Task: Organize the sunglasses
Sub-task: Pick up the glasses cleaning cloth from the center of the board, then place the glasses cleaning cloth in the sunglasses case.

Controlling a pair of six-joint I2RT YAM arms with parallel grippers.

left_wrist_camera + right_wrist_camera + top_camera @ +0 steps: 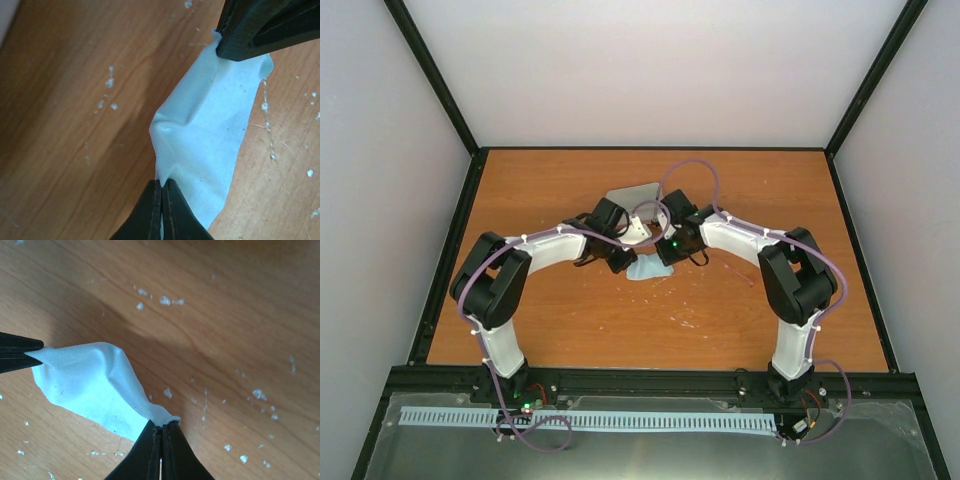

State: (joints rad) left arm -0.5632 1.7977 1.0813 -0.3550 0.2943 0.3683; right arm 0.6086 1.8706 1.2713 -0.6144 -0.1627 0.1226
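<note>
Left hand (161, 182) clamped shut on one corner of light blue cloth (210, 130); right hand (162, 424) pinched shut on opposite corner; cloth slack and creased between them over worktop (75, 125). Judged step: spreading cloth; best done by drawing hands apart evenly and level, without tugging a corner free. Sunglasses (746, 273) not visible; only a faint red streak on worktop just beside right forearm, untouched. Pale grey shape (632, 193) beyond hands possibly container; contents not discernible.

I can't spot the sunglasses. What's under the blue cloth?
The light blue cloth, pinched by the left end effector and right end effector, hangs over the table. Beside it only speckled wood shows; the patch directly beneath is covered, so nothing there can be told.
</note>
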